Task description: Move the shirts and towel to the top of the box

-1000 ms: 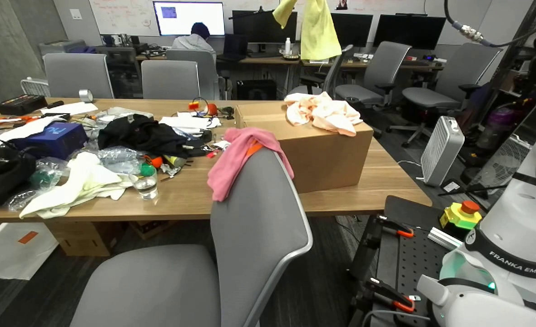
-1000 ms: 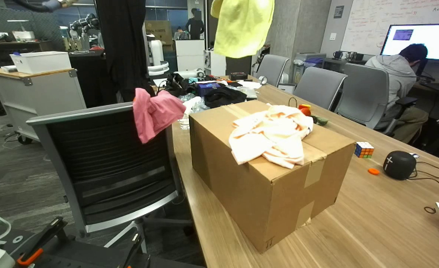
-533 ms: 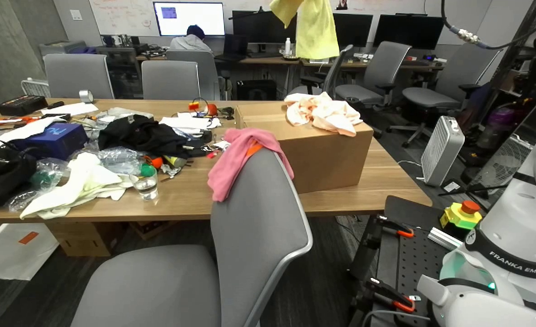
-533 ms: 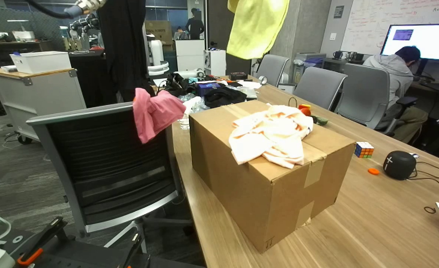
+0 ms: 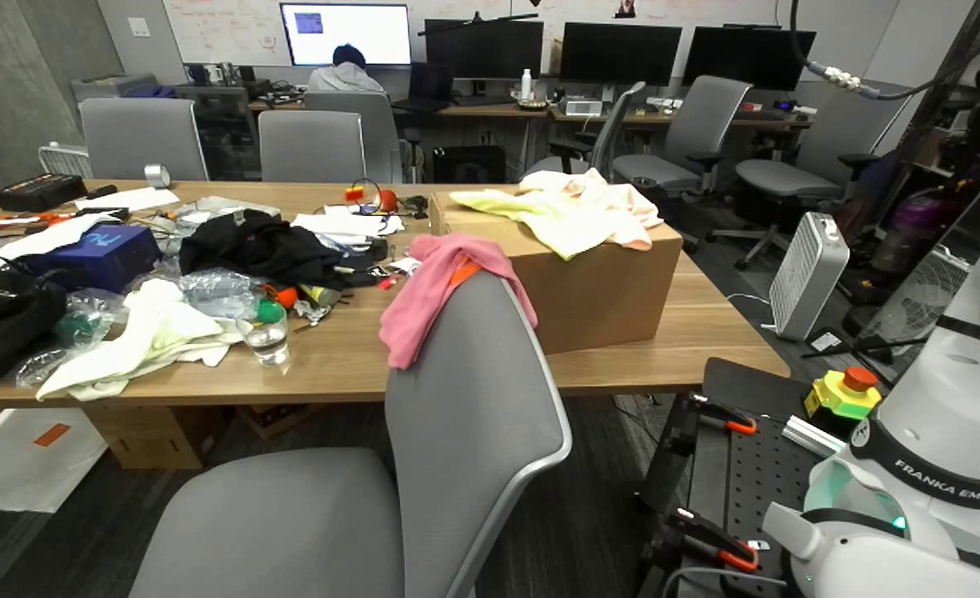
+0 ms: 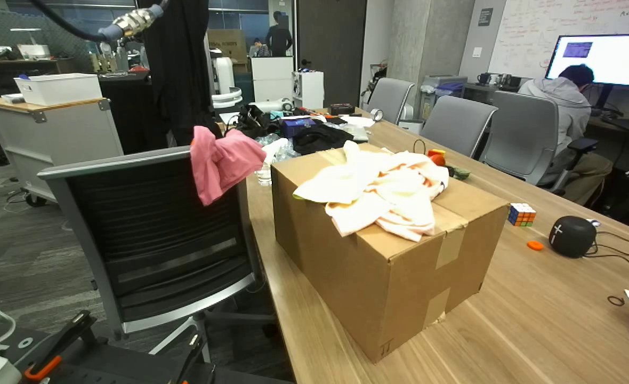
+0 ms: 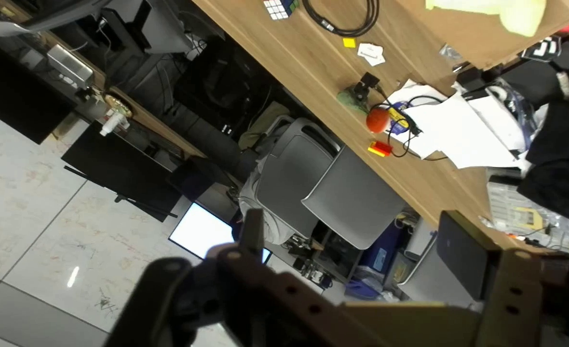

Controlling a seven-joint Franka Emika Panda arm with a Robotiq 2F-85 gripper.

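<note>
Yellow cloth (image 5: pixel 569 224): dropped since the earlier frame; in an exterior view I see it on the box (image 5: pixel 614 299), partly over the peach shirt (image 5: pixel 631 199), reaching the edge nearest the chair (image 5: pixel 482 365).
Pink cloth (image 6: pixel 224 160): in an exterior view, draped over the chair back beside the desk (image 6: pixel 538 304); my guess for the next pick, with a high lift to clear the edge.
Box top (image 6: pixel 299 168): bare cardboard at two corners, room for more.
Fingers (image 7: pixel 465 255): in the wrist view, spread wide, nothing between them; this placing looks done, so they should lift away cleanly.
</note>
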